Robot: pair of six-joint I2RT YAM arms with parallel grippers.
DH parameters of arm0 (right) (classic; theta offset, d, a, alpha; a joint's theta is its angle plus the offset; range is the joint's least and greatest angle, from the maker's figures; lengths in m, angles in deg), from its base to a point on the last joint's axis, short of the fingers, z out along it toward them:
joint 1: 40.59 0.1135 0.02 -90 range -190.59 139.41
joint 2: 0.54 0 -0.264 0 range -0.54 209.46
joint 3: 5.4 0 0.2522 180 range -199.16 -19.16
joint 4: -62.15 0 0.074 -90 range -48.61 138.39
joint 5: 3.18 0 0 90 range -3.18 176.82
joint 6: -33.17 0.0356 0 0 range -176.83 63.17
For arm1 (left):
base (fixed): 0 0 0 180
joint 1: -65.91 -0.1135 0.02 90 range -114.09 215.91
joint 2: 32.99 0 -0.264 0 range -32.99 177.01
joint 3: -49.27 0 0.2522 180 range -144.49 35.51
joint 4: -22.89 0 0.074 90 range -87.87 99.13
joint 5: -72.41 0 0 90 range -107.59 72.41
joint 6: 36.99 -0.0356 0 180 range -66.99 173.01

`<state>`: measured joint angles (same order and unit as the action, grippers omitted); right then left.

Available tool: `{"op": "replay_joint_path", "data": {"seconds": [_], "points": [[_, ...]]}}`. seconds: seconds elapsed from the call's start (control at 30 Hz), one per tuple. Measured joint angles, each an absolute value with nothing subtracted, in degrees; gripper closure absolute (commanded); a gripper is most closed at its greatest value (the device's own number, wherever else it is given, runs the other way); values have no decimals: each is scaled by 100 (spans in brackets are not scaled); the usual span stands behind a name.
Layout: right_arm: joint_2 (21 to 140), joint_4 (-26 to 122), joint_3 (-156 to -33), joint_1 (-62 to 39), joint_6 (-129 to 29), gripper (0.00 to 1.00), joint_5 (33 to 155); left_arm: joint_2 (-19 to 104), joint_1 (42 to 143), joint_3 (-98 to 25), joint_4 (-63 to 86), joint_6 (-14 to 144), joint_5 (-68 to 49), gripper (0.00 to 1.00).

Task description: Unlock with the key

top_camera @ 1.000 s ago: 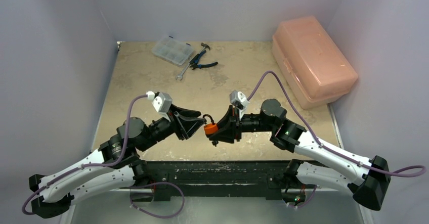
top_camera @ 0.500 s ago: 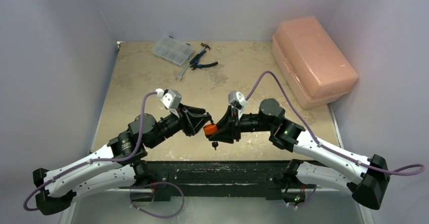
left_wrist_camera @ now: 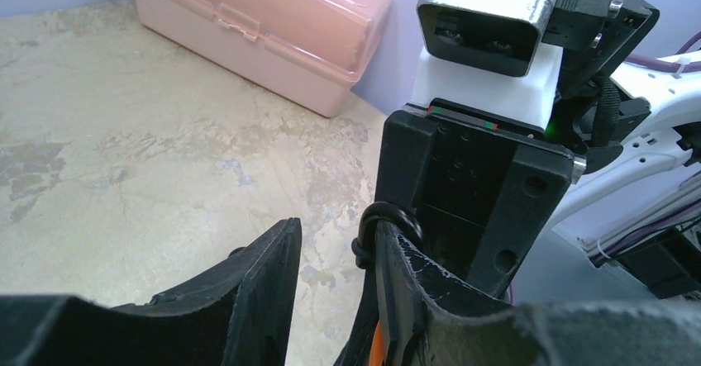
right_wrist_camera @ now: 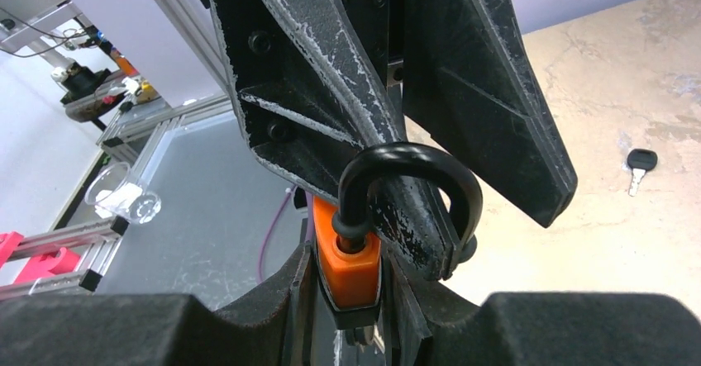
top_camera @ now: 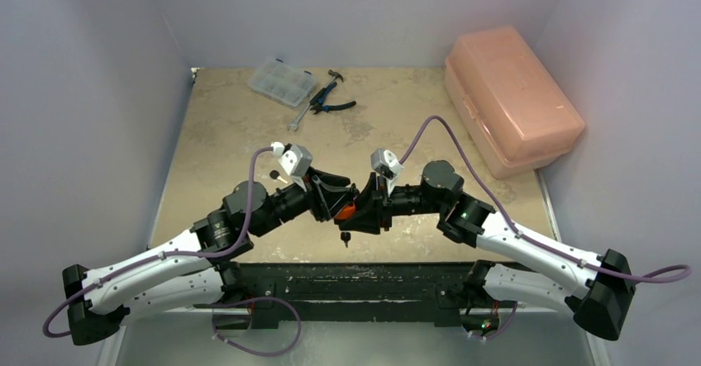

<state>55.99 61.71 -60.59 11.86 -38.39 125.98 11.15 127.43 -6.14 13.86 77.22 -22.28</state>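
An orange padlock with a black shackle is held above the table's near middle, with my right gripper shut on its body. In the top view the padlock sits between the two grippers. A small dark key hangs under it. My left gripper is open, and one of its fingers passes through the shackle. The other finger stays outside. A second black-headed key lies flat on the table, left of the left wrist.
A pink lidded box stands at the back right. At the back left lie a clear organiser case, blue-handled pliers and a wrench. The table's near edge runs just below the padlock.
My left arm has shifted slightly right and forward beside the padlock, and its finger has gone through the shackle. The key on the table has come into view. My right gripper has barely moved.
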Motion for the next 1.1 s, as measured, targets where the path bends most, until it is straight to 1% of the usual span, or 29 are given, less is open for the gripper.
{"op": "replay_joint_path", "data": {"seconds": [0.13,0.33,0.67,0.83,1.1], "points": [[5529,6215,-6002,1190,-3839,100,12594,1039,12743,-614,1277,7645,-2241,58],[5453,6191,-5965,1190,-3844,100,12526,595,12745,-645,658,7590,-2448,59],[5444,6247,-5963,1190,-3842,100,12491,385,12743,-1357,-262,7569,-2560,59],[5444,6250,-5963,1190,-3839,100,12489,431,12743,-1576,-389,7608,-2512,63],[5446,6245,-5963,1190,-3837,100,12476,1061,12743,-1827,-387,7798,-2127,63]]}}
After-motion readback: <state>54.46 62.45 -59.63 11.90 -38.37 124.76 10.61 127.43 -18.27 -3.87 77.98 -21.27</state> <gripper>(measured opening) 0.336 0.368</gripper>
